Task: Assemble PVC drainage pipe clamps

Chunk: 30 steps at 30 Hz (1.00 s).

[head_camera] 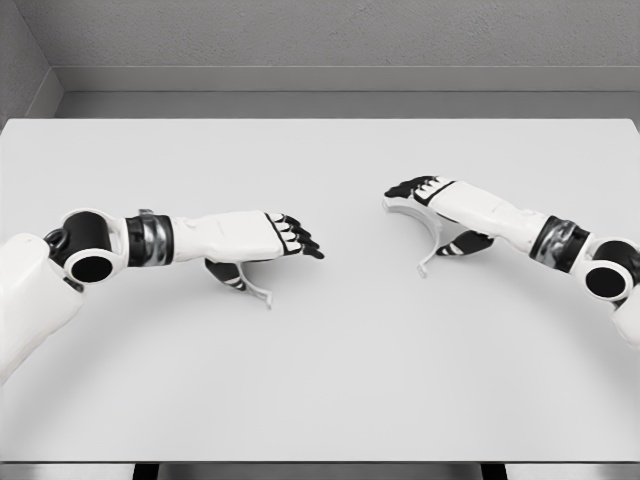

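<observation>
Right hand (428, 196) apparently grips a white curved clamp (431, 238).

A white table (330, 380) stands before a grey wall (340, 35).

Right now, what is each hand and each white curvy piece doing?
Left hand: curled over a clamp piece, low over the table.
Left clamp piece: under the left hand.
Right hand: on the other clamp piece.
Right clamp piece: under the right hand.
</observation>
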### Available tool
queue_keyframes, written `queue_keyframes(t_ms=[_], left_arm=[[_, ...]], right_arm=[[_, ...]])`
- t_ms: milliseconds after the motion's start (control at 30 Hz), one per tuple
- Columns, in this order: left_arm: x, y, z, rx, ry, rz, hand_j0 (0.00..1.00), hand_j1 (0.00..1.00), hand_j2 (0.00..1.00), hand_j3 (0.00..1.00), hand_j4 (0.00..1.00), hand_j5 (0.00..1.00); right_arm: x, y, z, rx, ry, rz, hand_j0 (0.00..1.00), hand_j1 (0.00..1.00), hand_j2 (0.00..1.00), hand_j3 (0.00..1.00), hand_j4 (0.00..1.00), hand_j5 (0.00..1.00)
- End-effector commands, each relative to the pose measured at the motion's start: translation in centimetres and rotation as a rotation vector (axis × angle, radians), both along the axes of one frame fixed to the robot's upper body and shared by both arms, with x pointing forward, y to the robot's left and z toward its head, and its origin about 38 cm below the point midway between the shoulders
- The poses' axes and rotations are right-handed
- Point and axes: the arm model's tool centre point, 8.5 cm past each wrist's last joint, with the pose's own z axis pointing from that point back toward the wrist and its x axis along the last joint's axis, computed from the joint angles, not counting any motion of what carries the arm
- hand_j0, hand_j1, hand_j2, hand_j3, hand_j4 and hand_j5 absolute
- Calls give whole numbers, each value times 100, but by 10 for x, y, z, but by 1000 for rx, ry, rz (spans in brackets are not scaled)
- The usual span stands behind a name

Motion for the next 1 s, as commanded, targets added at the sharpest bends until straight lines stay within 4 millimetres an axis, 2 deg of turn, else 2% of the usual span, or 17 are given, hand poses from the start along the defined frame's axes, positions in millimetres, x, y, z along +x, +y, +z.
queue_keyframes(t_ms=[0,333,400,567,667,733,767,800,833,933,967], left_arm=[[0,-2,1,-9,3,1,100,100,100,100,100,100],[5,1,9,-16,-15,8,100,100,100,100,100,100],[7,7,17,-39,-10,14,100,100,100,100,100,100],[6,14,21,-48,-4,21,100,100,100,100,100,100],[12,27,27,-43,-18,53,100,100,100,100,100,100],[17,42,26,-34,-14,96,100,100,100,100,100,100],[25,57,23,-31,-2,146,100,100,100,100,100,100],[34,73,23,-36,4,202,100,100,100,100,100,100],[37,78,23,-40,7,220,100,100,100,100,100,100],[43,86,17,-42,27,258,100,100,100,100,100,100],[51,91,16,-59,38,288,100,100,100,100,100,100]], right_arm=[[-3,8,1,3,-5,26,100,100,100,100,100,100],[-8,21,6,9,-19,69,100,100,100,100,100,100],[-9,24,7,11,-22,75,100,100,100,100,100,100],[-11,27,7,12,-22,86,100,100,100,100,100,100],[-12,30,10,15,-30,97,100,100,100,100,100,100],[-12,31,10,16,-29,98,100,100,100,100,100,100],[-12,31,10,17,-29,96,100,100,100,100,100,100],[-10,27,11,19,-33,86,100,100,100,100,100,100],[-6,14,19,24,-51,48,100,100,100,100,100,100],[14,-42,31,28,-60,-117,100,100,100,100,100,100],[19,-57,39,41,-75,-163,100,100,100,100,100,100]])
